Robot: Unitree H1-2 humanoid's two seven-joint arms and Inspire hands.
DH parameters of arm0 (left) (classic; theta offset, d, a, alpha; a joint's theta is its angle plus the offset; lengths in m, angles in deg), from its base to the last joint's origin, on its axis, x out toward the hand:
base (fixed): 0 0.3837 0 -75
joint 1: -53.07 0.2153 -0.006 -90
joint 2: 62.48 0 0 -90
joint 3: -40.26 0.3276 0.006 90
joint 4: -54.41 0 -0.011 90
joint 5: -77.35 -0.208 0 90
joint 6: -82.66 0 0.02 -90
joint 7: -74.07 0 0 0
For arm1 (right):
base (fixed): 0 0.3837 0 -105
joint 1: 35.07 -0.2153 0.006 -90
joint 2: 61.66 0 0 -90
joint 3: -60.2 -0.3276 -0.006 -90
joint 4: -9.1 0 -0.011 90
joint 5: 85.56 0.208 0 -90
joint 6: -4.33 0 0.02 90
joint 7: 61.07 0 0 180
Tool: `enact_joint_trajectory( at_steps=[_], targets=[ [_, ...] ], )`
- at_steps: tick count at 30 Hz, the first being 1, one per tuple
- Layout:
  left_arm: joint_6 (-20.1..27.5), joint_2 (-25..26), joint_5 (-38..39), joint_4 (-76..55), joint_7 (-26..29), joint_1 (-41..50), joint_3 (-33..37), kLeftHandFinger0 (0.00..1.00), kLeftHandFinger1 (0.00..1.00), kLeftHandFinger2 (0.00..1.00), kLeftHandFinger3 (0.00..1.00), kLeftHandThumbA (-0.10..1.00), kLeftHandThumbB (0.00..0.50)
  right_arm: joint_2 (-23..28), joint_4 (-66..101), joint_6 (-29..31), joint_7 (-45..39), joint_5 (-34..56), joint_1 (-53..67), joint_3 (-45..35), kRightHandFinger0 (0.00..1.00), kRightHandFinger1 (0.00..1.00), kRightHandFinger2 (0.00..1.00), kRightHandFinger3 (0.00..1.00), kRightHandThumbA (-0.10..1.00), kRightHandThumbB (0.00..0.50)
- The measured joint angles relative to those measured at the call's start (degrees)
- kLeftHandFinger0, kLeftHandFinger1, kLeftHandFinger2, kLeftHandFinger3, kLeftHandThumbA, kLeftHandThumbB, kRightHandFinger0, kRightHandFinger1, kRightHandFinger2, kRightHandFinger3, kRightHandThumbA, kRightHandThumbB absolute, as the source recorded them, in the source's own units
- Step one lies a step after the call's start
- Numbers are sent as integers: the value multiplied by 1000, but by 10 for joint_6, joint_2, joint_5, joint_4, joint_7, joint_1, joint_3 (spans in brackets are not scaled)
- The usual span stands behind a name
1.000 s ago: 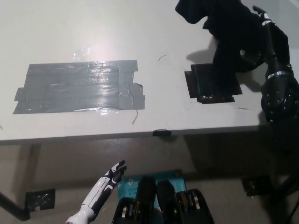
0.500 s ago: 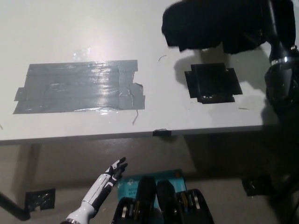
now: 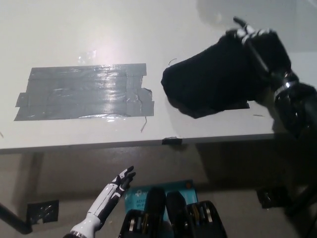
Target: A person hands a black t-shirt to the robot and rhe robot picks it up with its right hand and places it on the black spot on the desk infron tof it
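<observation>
A pale desk [image 3: 99, 29] fills most of the view, its near edge running across the middle of the picture. On its left half lies a wide patch of grey tape [image 3: 84, 92], made of overlapping strips, shiny where light falls on it and flat against the surface.

Over the right half of the desk hangs the black t-shirt [image 3: 213, 82], bunched into a rounded bundle held above the desk top by the right hand. It hangs near the desk's near edge and to the right of the grey tape, only a short gap away from it. A sliver of darker, flat black shows under the bundle's near right edge, which may be the black spot, but most of that area is hidden by the cloth.

The black right arm comes in from the right edge, and the right hand [image 3: 257, 42] holds the far right part of the t-shirt, with pale parts of the hand showing at the top of the bundle. The hand is still clutching the cloth.

The white left hand [image 3: 116, 186] hangs low at the near left, below the desk edge, holding nothing, its fingers stretched out and slightly spread
</observation>
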Motion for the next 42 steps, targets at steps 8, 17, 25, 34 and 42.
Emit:
enact_joint_trajectory(
  at_steps=[8, 17, 25, 34, 42],
  targets=[
    [0, 0, -1, 0, 0, -3, 1, 1000, 1000, 1000, 1000, 1000, 500, -32, -70, -28, -19, -12, 11, 35, 1000, 1000, 1000, 1000, 371, 496],
    [-2, 0, -1, 1, 0, -2, 1, 1000, 1000, 1000, 1000, 1000, 500, -16, 1, -58, -99, 9, 20, 34, 1000, 1000, 1000, 1000, 660, 500],
    [-5, 0, -1, 2, 0, -2, 1, 1000, 1000, 1000, 1000, 1000, 500, 15, 113, -92, -188, 72, 44, 26, 1000, 1000, 1000, 1000, 1000, 475],
    [-7, 0, -1, 3, 0, -2, 1, 1000, 1000, 1000, 1000, 1000, 500, 40, 240, -136, -262, 169, 92, -10, 1000, 1000, 1000, 1000, 1000, 500],
    [-8, 0, -1, 3, 0, -3, 1, 1000, 1000, 1000, 1000, 1000, 500, 60, 324, -167, -314, 254, 124, -43, 1000, 1000, 1000, 1000, 1000, 500]
  ],
)
